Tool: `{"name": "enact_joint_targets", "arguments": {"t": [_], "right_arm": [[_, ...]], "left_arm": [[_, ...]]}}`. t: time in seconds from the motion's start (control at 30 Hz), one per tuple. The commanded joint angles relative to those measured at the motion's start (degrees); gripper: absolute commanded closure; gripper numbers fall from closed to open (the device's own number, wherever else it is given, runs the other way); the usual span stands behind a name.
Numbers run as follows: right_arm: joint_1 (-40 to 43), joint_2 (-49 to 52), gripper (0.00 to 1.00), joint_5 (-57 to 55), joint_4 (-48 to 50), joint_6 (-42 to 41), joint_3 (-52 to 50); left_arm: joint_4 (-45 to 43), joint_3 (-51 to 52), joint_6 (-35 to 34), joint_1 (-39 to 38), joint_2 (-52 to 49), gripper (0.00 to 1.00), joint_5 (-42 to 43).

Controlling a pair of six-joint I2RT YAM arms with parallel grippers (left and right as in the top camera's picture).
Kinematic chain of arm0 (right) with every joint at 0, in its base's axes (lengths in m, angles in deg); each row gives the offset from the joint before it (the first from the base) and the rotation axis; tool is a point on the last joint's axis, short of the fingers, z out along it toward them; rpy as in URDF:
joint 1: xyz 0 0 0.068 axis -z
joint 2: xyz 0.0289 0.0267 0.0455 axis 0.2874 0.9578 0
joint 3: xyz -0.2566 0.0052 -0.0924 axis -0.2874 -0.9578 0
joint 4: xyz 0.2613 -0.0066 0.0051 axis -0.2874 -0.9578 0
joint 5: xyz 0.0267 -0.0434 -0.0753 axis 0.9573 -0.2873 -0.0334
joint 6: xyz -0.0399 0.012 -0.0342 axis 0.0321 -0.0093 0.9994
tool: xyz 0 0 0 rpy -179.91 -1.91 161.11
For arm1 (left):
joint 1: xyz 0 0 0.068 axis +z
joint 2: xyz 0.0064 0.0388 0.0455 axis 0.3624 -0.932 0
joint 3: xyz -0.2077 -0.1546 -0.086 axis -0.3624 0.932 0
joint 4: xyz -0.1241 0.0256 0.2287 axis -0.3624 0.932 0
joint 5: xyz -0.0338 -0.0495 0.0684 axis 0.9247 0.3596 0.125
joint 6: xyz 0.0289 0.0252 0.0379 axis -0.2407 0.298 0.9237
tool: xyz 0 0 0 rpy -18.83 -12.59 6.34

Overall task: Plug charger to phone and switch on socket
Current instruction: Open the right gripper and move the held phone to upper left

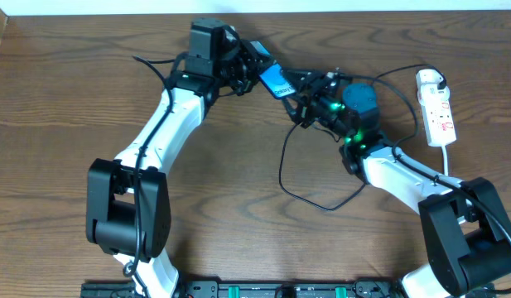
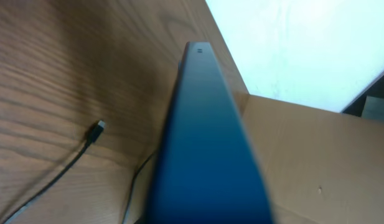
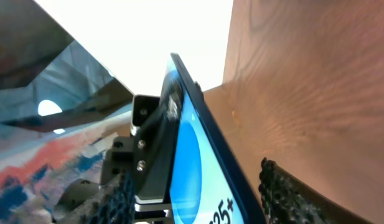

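My left gripper (image 1: 255, 70) is shut on the phone (image 1: 277, 81) and holds it tilted above the table's far side, screen lit blue. In the left wrist view the phone (image 2: 204, 137) fills the middle, seen edge-on. My right gripper (image 1: 305, 93) is open, with a finger on each side of the phone's free end (image 3: 192, 137) and not touching it (image 3: 198, 186). The charger's black cable (image 1: 282, 170) loops on the table, and its plug tip (image 2: 99, 126) lies loose on the wood. Its white plug head (image 1: 429, 79) sits in the socket (image 1: 441, 116) at the far right.
The wooden table's far edge (image 2: 232, 62) meets a white wall close behind the phone. A brown cardboard surface (image 2: 322, 162) shows beyond the phone in the left wrist view. The socket's white cord (image 1: 447, 157) runs toward the right arm's base.
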Motion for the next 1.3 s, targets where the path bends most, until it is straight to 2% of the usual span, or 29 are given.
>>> {"name": "enact_joint_targets", "arguments": {"t": [0.0, 0.1, 0.27, 0.43, 0.63, 0.7, 0.83, 1.1, 1.27], "right_arm": [[3.06, -0.59, 0.30, 1.31, -1.73, 12.11, 0.96], [5.31, -0.59, 0.21, 2.29, -6.03, 19.91, 0.96], [7.80, -0.59, 0.01, 3.26, -16.06, 34.10, 0.96], [8.00, -0.59, 0.01, 3.23, -26.32, 49.55, 0.96], [8.02, -0.59, 0.02, 3.61, -34.34, 60.50, 0.96], [8.00, -0.59, 0.12, 4.68, -35.50, 63.78, 1.01], [8.02, -0.59, 0.17, 4.48, -40.87, 65.57, 3.10], [7.85, -0.59, 0.19, -5.31, -68.59, 75.58, 20.90], [6.64, -0.57, 0.22, -10.27, -77.50, 76.81, 30.05]], "left_arm": [[-0.44, -0.31, 6.03, 2.91, 0.85, 0.93, 6.73], [-0.42, -0.33, 9.84, 5.27, 0.85, 0.92, 11.47], [-0.44, -0.33, 14.51, 9.33, 0.85, 0.93, 20.20], [-0.44, -0.33, 17.31, 12.55, 0.85, 0.93, 27.87], [-0.42, -0.31, 17.88, 15.23, 0.85, 0.93, 31.89], [-0.42, -0.33, 17.88, 15.93, 0.85, 0.93, 32.24], [-0.42, -0.33, 17.88, 17.20, 0.85, 0.93, 32.22], [-0.42, -0.31, 17.86, 18.71, 0.85, 0.92, 32.22], [-0.42, -0.33, 17.86, 18.80, 0.85, 0.93, 32.20]]}}
